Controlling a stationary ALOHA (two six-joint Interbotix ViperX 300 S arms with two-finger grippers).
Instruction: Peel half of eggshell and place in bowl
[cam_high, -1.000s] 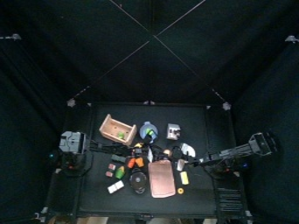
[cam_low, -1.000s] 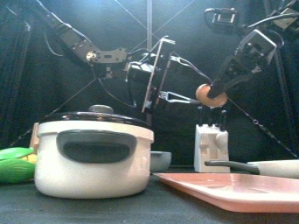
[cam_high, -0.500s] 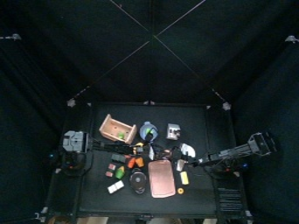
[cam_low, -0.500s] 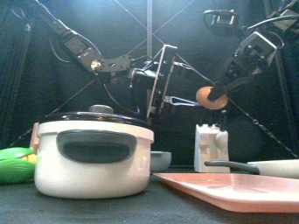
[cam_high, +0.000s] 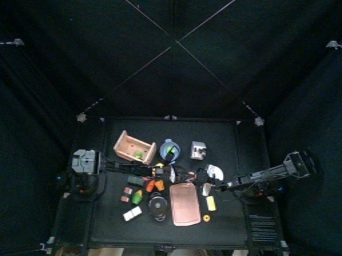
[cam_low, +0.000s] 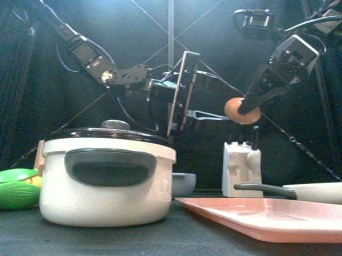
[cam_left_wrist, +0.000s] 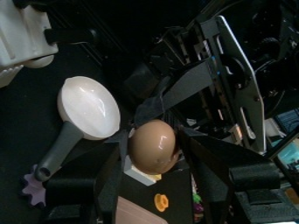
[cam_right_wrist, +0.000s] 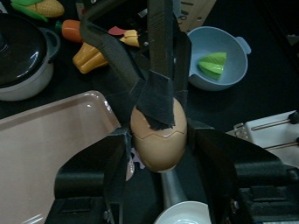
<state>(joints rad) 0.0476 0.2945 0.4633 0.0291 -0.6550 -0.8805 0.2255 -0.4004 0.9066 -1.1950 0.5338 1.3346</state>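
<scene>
- Black curtains all round, small black table (cam_high: 234, 135) crowded below
- Right gripper (cam_right_wrist: 156, 122) pinching the brown egg (cam_right_wrist: 156, 128), jagged crack across its shell, held up off the table
- Left gripper (cam_left_wrist: 153, 149) spread wide around the same egg; contact hard to make out
- Blue bowl (cam_right_wrist: 222, 58) well apart on the table, partly hidden behind an arm
- No readable writing anywhere
</scene>
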